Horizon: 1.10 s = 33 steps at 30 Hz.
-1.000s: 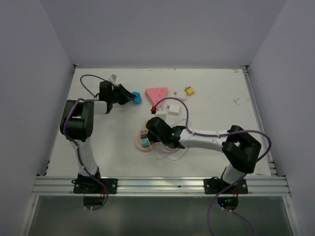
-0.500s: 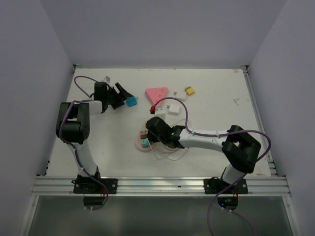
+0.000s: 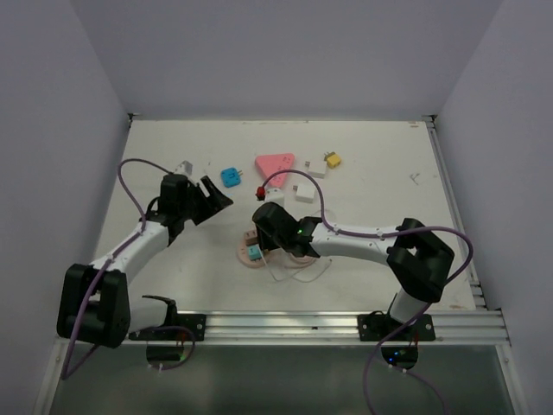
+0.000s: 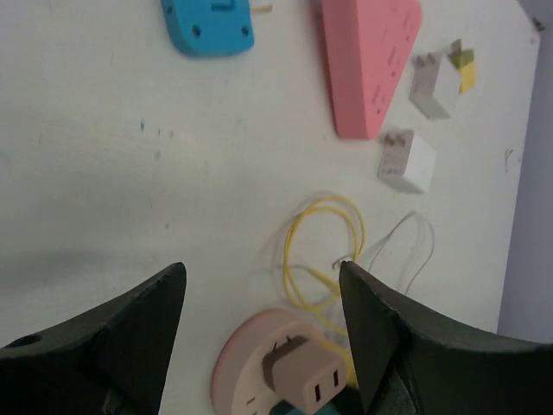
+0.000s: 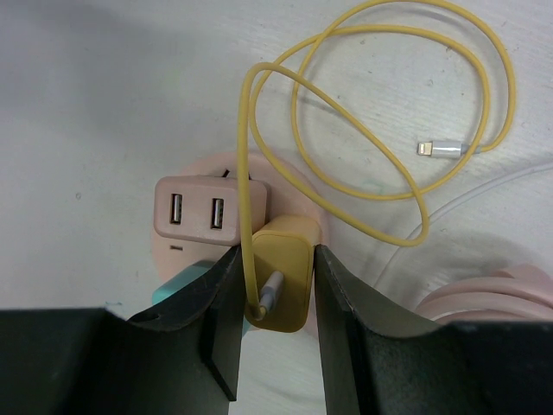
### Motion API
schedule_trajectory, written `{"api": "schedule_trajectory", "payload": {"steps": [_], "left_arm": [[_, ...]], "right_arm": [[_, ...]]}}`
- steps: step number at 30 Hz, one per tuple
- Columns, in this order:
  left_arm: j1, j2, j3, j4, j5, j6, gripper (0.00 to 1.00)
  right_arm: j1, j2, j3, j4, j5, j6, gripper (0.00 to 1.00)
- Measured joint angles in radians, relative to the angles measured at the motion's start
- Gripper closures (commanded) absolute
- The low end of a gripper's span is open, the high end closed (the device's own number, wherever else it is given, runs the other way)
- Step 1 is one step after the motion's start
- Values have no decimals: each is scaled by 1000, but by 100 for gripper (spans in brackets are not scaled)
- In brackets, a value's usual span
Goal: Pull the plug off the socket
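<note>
A round pink socket (image 5: 294, 192) lies mid-table with three plugs in it: a yellow plug (image 5: 281, 272), a pink two-port plug (image 5: 207, 212) and a teal plug (image 5: 183, 285). My right gripper (image 5: 275, 285) is shut on the yellow plug, whose yellow cable (image 5: 389, 186) loops away over the table. My left gripper (image 4: 261, 268) hangs open and empty just left of the socket (image 4: 238, 367), its fingers (image 4: 138, 333) apart. A blue plug (image 3: 231, 177) lies loose on the table behind it, also at the top of the left wrist view (image 4: 207, 24).
A pink triangular socket block (image 3: 275, 163) lies at the back centre, with white adapters (image 3: 303, 192) and a small yellow plug (image 3: 332, 160) near it. A thin clear wire (image 3: 298, 270) curls by the round socket (image 3: 251, 257). Walls enclose the table.
My left gripper opened and let go of the blue plug, which now lies on the table. The left arm then drew back towards the round socket. The right gripper has stayed on the yellow plug.
</note>
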Motion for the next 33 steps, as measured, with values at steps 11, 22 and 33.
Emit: {"api": "schedule_trajectory", "payload": {"steps": [11,22,33], "left_arm": [[-169,-192,-300,-109,-79,-69,32],[-277,-137,-303,-66,-89,-106,43],[-317,-108,-306,-8,-109,-151,64]], "right_arm": [[-5,25,48,-45,-35,-49,100],[-6,34,64,-60,-53,-73,100],[-10,62,126,-142,-48,-78,100]]}}
